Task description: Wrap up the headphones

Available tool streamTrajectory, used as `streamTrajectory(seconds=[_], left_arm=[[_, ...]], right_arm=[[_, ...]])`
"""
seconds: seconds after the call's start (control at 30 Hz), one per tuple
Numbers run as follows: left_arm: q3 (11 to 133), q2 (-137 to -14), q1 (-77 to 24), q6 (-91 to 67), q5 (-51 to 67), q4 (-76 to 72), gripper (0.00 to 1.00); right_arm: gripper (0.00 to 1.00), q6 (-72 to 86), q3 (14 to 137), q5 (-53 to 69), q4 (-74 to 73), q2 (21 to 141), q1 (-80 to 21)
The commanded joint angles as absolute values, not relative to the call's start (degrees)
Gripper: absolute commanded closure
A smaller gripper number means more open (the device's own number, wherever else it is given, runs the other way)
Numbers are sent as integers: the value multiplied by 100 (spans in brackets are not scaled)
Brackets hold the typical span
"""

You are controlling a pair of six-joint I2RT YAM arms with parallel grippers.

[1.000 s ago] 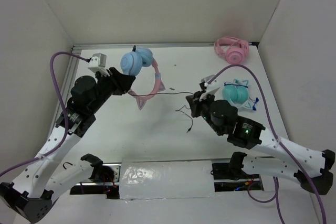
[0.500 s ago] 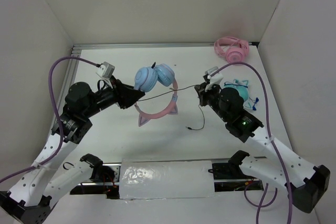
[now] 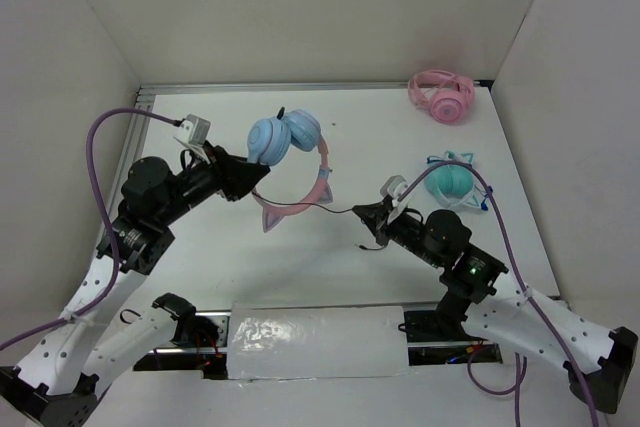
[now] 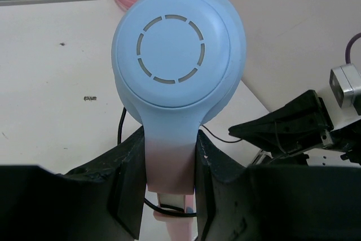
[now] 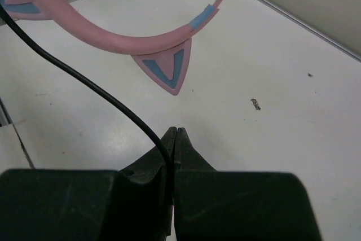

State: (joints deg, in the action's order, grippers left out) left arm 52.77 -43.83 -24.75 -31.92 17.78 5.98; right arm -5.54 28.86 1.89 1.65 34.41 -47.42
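The headphones [image 3: 285, 137] have light blue ear cups and a pink cat-ear headband [image 3: 318, 185]. My left gripper [image 3: 255, 173] is shut on the yoke below one ear cup [image 4: 177, 43] and holds the headphones above the table. The thin black cable [image 3: 338, 209] runs from them to my right gripper [image 3: 365, 211], which is shut on the cable [image 5: 107, 97]. The headband and both cat ears [image 5: 166, 71] show in the right wrist view. A turn of cable crosses the band between the left fingers [image 4: 131, 182].
All-pink headphones [image 3: 441, 95] lie at the back right corner. Teal headphones [image 3: 452, 179] lie at the right, close behind my right arm. White walls enclose the table on three sides. A taped panel [image 3: 315, 341] sits at the near edge.
The left gripper turned the headphones and drew them slightly left. The right gripper moved lower over the table, still holding the cable.
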Motion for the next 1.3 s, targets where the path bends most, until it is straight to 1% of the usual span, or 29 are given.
streamTrajectory(seconds=[0.0, 0.17, 0.23, 0.4, 0.5, 0.57, 0.63, 0.77, 0.93, 1.03, 1.13, 1.2, 1.27], left_arm=[[5660, -4245, -2452, -3200, 1748, -202, 100], [5661, -4079, -2452, -3111, 2399, -132, 100], [5529, -3939, -2452, -3111, 2644, -211, 100], [5528, -3806, -2461, -3068, 3233, -229, 100], [5590, -3771, -2452, -2980, 3585, -176, 100], [5590, -3736, -2452, -2988, 3726, -158, 100], [5555, -3726, -2461, -2953, 3875, -193, 100], [5652, -3849, -2452, -2979, 4279, -105, 100], [5607, -3884, -2452, -3164, 4763, -448, 100], [5730, -4043, -2452, -3374, 5176, -650, 100], [5967, -4262, -2452, -3724, 5396, -808, 100], [6038, -4394, -2452, -3997, 5414, -1010, 100], [5977, -4403, -2452, -4393, 5222, -1186, 100]], right_arm=[[100, -475, 2926, -857, 211, 3419, -5027], [100, -624, 3208, -1730, 289, 3700, -4940], [100, -694, 3331, -1829, 430, 3910, -4634], [100, -773, 3489, -1143, 606, 4210, -4052], [100, -931, 3288, -775, 982, 4149, -3824], [100, -967, 3226, -318, 1107, 4035, -3614], [100, -1010, 3243, -28, 1142, 3973, -3516], [100, -1178, 3392, 158, 1047, 3937, -3507], [100, -1248, 3410, 614, 1168, 4288, -3472], [98, -1152, 3271, 1115, 1598, 4543, -3454], [95, -871, 2989, 1528, 2590, 4781, -3437], [91, -616, 2848, 1862, 3512, 5053, -3437], [89, -405, 2856, 2021, 4345, 5446, -3437]])
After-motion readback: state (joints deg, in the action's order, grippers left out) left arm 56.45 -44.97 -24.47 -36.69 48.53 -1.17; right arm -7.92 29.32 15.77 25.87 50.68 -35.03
